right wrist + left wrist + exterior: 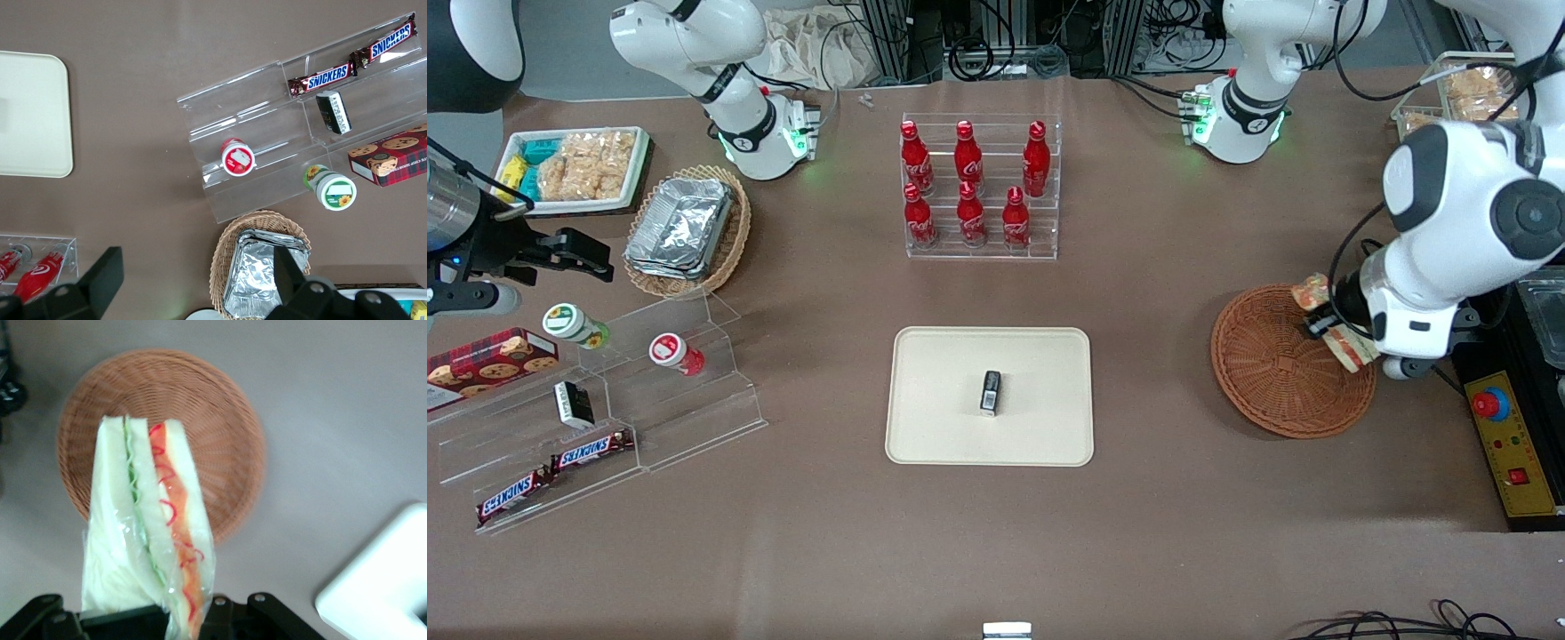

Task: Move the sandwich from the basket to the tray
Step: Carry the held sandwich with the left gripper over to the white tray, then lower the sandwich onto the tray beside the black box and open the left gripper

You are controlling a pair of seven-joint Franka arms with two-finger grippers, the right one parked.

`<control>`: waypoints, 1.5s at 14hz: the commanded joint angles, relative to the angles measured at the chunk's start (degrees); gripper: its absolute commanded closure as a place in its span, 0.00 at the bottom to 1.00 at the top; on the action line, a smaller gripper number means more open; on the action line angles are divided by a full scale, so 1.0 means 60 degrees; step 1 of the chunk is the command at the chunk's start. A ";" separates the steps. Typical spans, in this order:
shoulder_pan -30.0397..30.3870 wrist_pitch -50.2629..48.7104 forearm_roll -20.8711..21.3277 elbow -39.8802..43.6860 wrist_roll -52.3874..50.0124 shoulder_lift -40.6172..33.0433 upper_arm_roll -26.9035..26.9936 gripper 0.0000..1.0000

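My left gripper (1325,322) is shut on the sandwich (1350,348), a plastic-wrapped wedge of pale bread with red, orange and green filling. It holds the sandwich lifted above the round reddish-brown wicker basket (1280,373), over the basket's rim toward the working arm's end. In the left wrist view the sandwich (147,533) sticks out from the gripper (167,620), with the empty basket (220,420) below it and a corner of the tray (387,587) showing. The cream tray (925,427) lies at the table's middle.
A small black packet (991,393) lies on the tray. A clear rack of red cola bottles (978,187) stands farther from the front camera than the tray. A yellow control box (1507,444) sits beside the basket at the working arm's end. Snack shelves (596,418) lie toward the parked arm's end.
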 commanded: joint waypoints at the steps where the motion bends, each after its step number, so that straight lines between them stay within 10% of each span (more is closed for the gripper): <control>1: -0.0013 -0.0271 -0.0299 0.1174 0.0147 0.0714 -0.1275 1.00; 5: -0.0246 0.1188 -0.0038 0.2245 0.0133 0.2397 -0.3181 1.00; 13: -0.1375 0.5717 0.1325 0.2115 0.0468 0.5416 -0.3214 1.00; 21: -0.1332 0.5940 0.0859 0.1748 0.1451 0.5989 -0.3243 0.99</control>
